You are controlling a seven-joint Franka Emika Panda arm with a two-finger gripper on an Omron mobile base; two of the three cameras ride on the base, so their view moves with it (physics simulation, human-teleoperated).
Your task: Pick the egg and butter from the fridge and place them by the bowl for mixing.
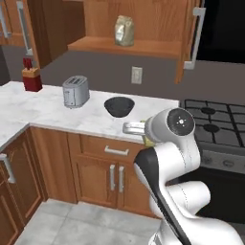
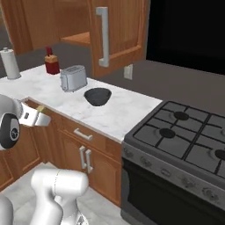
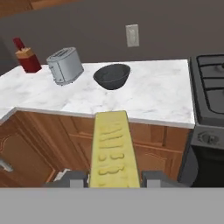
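Arm bent at elbow, forearm reaching fwd toward the worktop (image 1: 43, 107) edge, hand approx level, in front of the cabinet drawers. Fingers (image 3: 113, 180) closed tight on the butter (image 3: 113, 148), a yellow stick pointing fwd out of the hand, held in air short of the worktop front edge. Bowl (image 3: 112, 75) sits on the worktop ahead, well apart from the butter, toaster (image 3: 64, 65) just beside it to the left. Stove (image 2: 184, 132) at the right.

On the counter (image 1: 43, 112), the bowl (image 1: 119, 106) sits right of the toaster (image 1: 75, 91).
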